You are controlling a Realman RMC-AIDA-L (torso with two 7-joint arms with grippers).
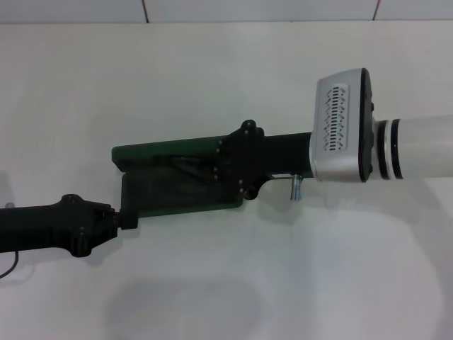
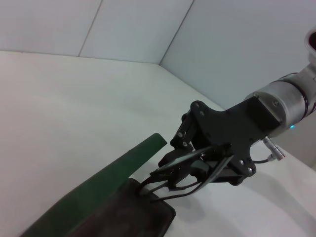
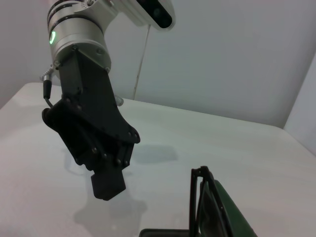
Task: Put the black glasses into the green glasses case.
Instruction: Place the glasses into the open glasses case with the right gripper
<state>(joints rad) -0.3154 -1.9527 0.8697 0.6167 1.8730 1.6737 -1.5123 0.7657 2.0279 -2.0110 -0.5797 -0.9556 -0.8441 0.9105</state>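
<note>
You see the right gripper clamped on the thin black-framed glasses over the open dark green hard case; the left gripper, nearly shut, is at the case's end.

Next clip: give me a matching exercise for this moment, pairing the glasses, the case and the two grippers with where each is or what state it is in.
Things:
1. black glasses
2. green glasses case
3. right gripper
4. left gripper

Places or states:
A. lying open on the table, lid back
B. at the case's left end
C. held just above the case's lining
D. over the case's right end, shut on the frame

Pairs: 1-C, 2-A, 3-D, 4-B
</note>
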